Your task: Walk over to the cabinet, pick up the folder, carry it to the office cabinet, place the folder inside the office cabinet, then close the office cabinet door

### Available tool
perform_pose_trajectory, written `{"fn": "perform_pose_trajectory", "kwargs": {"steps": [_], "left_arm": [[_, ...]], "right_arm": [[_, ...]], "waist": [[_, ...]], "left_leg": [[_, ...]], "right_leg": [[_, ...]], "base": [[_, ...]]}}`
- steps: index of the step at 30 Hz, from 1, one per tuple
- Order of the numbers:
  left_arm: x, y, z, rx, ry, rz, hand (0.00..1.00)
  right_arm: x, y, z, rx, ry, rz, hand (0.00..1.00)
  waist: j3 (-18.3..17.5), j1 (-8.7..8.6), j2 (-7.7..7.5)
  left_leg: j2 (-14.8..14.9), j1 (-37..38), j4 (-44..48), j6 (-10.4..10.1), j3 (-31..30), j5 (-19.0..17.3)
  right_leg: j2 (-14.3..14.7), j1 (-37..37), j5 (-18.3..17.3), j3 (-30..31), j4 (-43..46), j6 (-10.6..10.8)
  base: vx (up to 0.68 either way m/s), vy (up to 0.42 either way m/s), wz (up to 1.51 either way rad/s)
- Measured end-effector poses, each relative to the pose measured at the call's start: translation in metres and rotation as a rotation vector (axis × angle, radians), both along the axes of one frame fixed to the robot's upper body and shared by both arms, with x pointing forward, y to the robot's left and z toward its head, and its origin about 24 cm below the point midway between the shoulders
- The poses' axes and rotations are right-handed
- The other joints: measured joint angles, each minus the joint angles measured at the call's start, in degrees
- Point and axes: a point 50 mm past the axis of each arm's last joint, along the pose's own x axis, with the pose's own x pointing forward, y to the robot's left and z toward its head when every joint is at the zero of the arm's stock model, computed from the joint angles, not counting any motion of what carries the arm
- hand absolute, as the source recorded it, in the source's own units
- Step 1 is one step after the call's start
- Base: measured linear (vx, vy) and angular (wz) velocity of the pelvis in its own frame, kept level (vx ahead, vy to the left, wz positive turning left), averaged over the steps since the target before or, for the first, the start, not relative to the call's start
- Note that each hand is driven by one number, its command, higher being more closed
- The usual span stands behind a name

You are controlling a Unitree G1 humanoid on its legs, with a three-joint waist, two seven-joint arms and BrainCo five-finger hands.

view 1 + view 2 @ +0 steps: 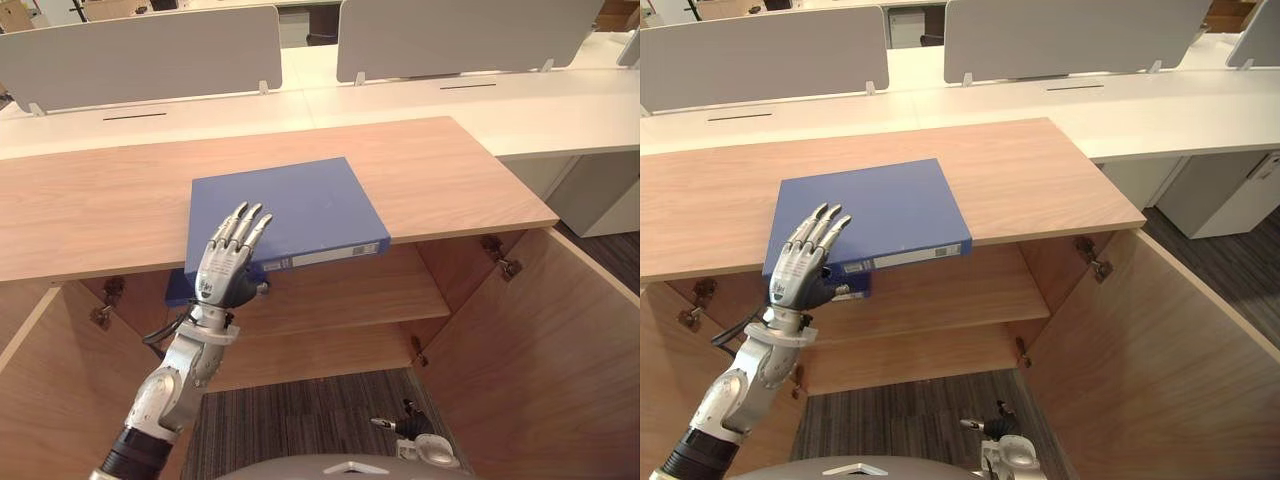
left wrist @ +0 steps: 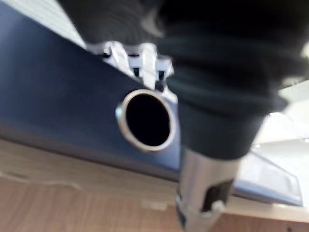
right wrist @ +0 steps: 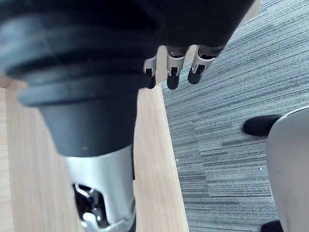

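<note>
One step of five seems done: walk-up | folder (image 1: 285,215) flat on surface (image 1: 100,200), overhanging front edge | left hand (image 1: 228,270): fingers straight on folder, no grip yet | right hand (image 1: 420,440) low, fingers relaxed, empty | lift, carry, placing, door (image 1: 540,350) closing remain

We see a wooden cabinet top (image 1: 90,200) across the middle of the frame. A blue folder (image 1: 300,210) lies flat on it, sticking out over the front edge.
</note>
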Motion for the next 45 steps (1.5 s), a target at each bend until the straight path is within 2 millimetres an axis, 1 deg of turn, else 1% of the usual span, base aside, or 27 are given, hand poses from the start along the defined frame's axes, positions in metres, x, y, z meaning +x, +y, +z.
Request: {"fn": "perform_pose_trajectory", "kwargs": {"steps": [1,2,10,17,22,26,27,28,33,36,38,40,41,42,44,45], "left_arm": [[0.001,0.002,0.0,-0.003,0.002,0.013,0.0],[0.001,0.003,-0.001,-0.007,0.003,0.022,1.0],[0.005,0.01,-0.001,0.009,0.0,0.072,1.0],[0.013,0.013,0.013,0.025,-0.067,0.088,1.0],[0.012,0.012,0.02,0.004,-0.111,0.082,1.0],[0.009,0.012,0.031,-0.094,-0.155,0.076,1.0],[0.006,0.01,0.037,-0.139,-0.178,0.073,1.0],[0.002,0.008,0.041,-0.194,-0.202,0.067,1.0],[-0.007,0.002,0.056,-0.345,-0.281,0.034,1.0],[-0.013,0.0,0.066,-0.437,-0.351,0.021,1.0],[-0.019,-0.002,0.077,-0.476,-0.42,0.015,1.0],[-0.029,-0.004,0.09,-0.525,-0.517,-0.001,1.0],[-0.031,-0.005,0.093,-0.537,-0.538,-0.008,1.0],[-0.035,-0.006,0.098,-0.565,-0.575,-0.023,1.0],[-0.04,-0.01,0.103,-0.609,-0.61,-0.051,1.0],[-0.041,-0.011,0.104,-0.62,-0.614,-0.063,1.0]], "right_arm": [[0.0,0.0,0.0,0.0,0.0,-0.003,0.0],[0.0,-0.001,0.0,0.0,0.001,-0.008,0.0],[-0.002,-0.004,0.0,0.0,0.003,-0.033,0.0],[-0.004,-0.006,0.0,0.003,0.005,-0.045,0.0],[-0.004,-0.006,0.0,0.002,0.004,-0.046,0.0],[-0.003,-0.006,0.0,-0.001,-0.002,-0.039,0.0],[-0.004,-0.006,0.001,-0.001,-0.005,-0.04,0.0],[-0.001,-0.005,0.003,-0.001,-0.025,-0.037,0.0],[0.004,-0.001,0.01,-0.004,-0.093,-0.012,0.0],[0.011,0.006,0.02,0.015,-0.179,-0.017,0.0],[0.02,0.013,0.031,0.014,-0.266,-0.021,0.0],[0.035,0.02,0.05,0.028,-0.392,-0.004,0.0],[0.039,0.022,0.055,0.032,-0.424,-0.005,0.0],[0.046,0.024,0.065,0.038,-0.487,-0.006,0.0],[0.054,0.029,0.083,0.047,-0.586,-0.024,0.0],[0.056,0.029,0.089,0.047,-0.617,-0.033,0.0]], "waist": [[0.0,-0.01,0.0],[0.0,-0.03,0.0],[-0.02,-0.24,-0.03],[-0.06,-0.35,-0.11],[-0.06,-0.33,-0.13],[-0.05,-0.26,-0.15],[-0.11,-0.14,-0.12],[-0.13,0.01,-0.09],[-0.13,-0.02,-0.1],[-0.13,-0.25,-0.09],[-0.13,-0.28,-0.09],[-0.18,-0.22,-0.01],[-0.3,-0.17,0.07],[-0.32,-0.16,0.13],[-0.35,-0.26,0.13],[-0.42,-0.24,0.13]], "left_leg": [[0.0,-0.01,0.0,-0.02,0.03,-0.02],[0.0,-0.02,0.0,-0.03,0.04,-0.05],[0.0,-0.09,0.0,-0.1,0.12,-0.15],[0.0,-0.12,0.0,-0.07,0.12,-0.19],[0.0,-0.14,0.0,-0.02,0.16,-0.32],[0.0,-0.2,0.0,-0.04,0.17,-0.39],[0.08,-0.41,0.02,-0.06,0.44,-0.39],[0.16,-0.82,0.02,-0.08,0.87,-0.4],[0.31,-1.1,0.35,-0.08,1.75,-0.39],[0.3,-1.34,0.35,-0.06,1.87,-0.38],[0.3,-1.21,0.34,-0.04,1.89,-0.37],[0.31,-1.48,0.25,0.08,2.29,-0.29],[0.31,-1.72,0.06,0.12,2.48,-0.26],[0.27,-1.94,0.04,0.21,2.75,-0.19],[0.24,-1.74,0.05,0.23,2.9,-0.17],[0.24,-1.78,0.05,0.23,2.96,-0.17]], "right_leg": [[0.0,-0.01,0.01,0.01,-0.04,0.02],[0.0,-0.01,0.05,0.02,-0.07,0.08],[0.01,0.0,0.07,0.05,-0.32,0.12],[0.01,0.0,0.08,0.09,-0.36,0.13],[0.01,0.0,0.09,0.1,-0.46,0.14],[0.01,0.0,0.09,0.11,-0.57,0.14],[0.02,-0.44,0.1,0.58,-0.39,0.16],[0.08,-1.19,0.11,1.13,-0.17,0.19],[0.22,-2.61,0.16,3.09,1.12,0.25],[0.25,-3.32,0.16,3.51,1.75,0.25],[0.26,-3.44,0.15,3.64,2.05,0.25],[0.31,-4.72,0.09,4.3,2.78,0.28],[0.32,-5.17,0.09,4.52,3.0,0.29],[0.31,-5.35,0.13,4.76,3.14,0.34],[0.3,-5.5,0.2,4.88,3.14,0.44],[0.3,-5.61,0.2,4.92,3.16,0.44]], "base": [[0.0,0.0,0.0],[0.0,0.0,0.0],[0.0,0.0,0.0],[0.0,0.0,0.0],[0.0,0.0,0.0],[0.0,0.0,-0.01],[0.0,0.0,-0.11],[0.0,0.0,-0.15],[0.0,-0.017,-0.16],[-0.05,-0.019,-0.07],[-0.06,-0.018,-0.03],[-0.08,-0.013,-0.11],[-0.07,-0.012,-0.14],[-0.04,-0.016,-0.09],[-0.04,-0.018,-0.05],[-0.04,-0.016,-0.05]]}}
